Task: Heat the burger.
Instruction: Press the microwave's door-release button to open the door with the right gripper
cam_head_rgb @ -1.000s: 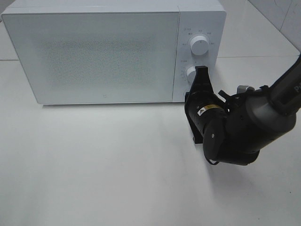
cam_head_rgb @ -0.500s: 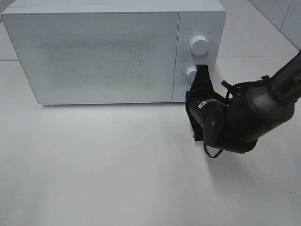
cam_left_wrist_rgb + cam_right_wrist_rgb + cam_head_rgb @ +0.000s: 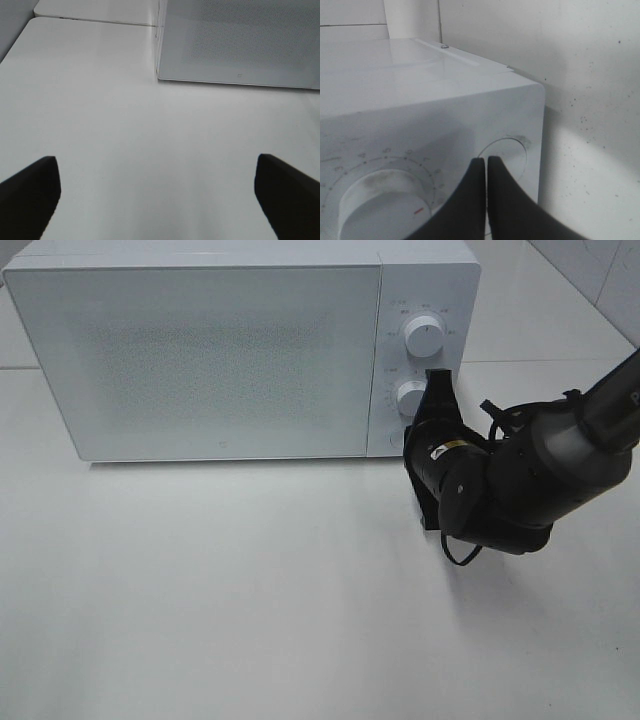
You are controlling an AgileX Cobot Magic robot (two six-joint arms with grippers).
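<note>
A white microwave oven fills the upper part of the high view and stands on a white desk. Its frosted door is closed. The burger appears in none of the 3 views, and through the door I cannot tell if it is inside.

On the right side of the oven is the control panel with 2 round knobs, the upper knob and the lower knob under it. The right pincer comes in from the right edge of the frame and points up toward the panel. Its tip is just to the right of the lower knob. In the right wrist view its 2 black fingers are pressed together with nothing between them. There the tip is in front of the panel, between a knob with a red mark and a flat round button. Whether it touches the panel I cannot tell.

The left pincer is seen only in the left wrist view. Its fingers are far apart in the 2 lower corners of the frame, above bare desk, with the door of the oven in the upper right.
</note>
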